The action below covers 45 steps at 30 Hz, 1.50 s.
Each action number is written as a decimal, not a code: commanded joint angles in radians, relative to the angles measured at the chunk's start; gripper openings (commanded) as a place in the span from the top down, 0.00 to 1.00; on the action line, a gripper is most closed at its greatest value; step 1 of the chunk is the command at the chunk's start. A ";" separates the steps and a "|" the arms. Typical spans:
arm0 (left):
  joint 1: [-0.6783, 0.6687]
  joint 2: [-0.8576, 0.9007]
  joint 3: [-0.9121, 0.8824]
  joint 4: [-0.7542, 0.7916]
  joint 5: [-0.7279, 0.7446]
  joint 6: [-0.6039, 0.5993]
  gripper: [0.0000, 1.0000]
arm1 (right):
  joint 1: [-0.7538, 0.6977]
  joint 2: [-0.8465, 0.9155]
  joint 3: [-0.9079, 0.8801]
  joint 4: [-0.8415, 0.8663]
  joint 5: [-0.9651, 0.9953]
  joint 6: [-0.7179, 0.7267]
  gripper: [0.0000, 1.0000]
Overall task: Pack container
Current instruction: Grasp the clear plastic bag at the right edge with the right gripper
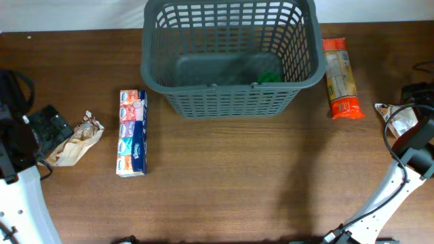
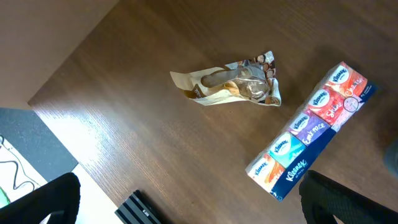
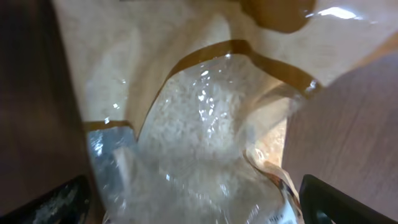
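The brown wooden table [image 1: 224,183] carries everything. The container [image 1: 230,95] is the biggest thing on it, a dark grey lattice basket standing upright at the far middle edge, with a small green item [image 1: 269,76] lying on its floor near the right wall. Left of it, apart from its wall, a long pack of Kleenex tissues [image 1: 132,132] lies flat, and further left is a crumpled beige snack bag [image 1: 80,141]. Just beside the container's right wall lies an orange-ended packet [image 1: 339,78], lengthwise. At the right edge is a beige bag with a clear window [image 1: 393,118] showing white grains. The right gripper [image 3: 199,202] sits low over this bag with its fingers [image 3: 348,199] spread wide — the bag lies between them, unclamped. The left gripper [image 2: 189,190] hangs above bare table near the snack bag, fingers likewise apart and holding nothing.
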 commanded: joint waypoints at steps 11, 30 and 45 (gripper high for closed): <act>0.007 0.003 0.003 -0.002 0.011 -0.010 0.01 | 0.003 0.050 -0.008 0.011 0.032 -0.071 0.01; 0.007 0.003 0.003 -0.003 0.011 -0.010 0.01 | 0.003 0.050 -0.031 0.022 0.067 -0.107 0.01; 0.007 0.003 0.003 -0.003 0.011 -0.010 0.01 | 0.004 0.050 -0.084 0.119 -0.100 -0.235 0.01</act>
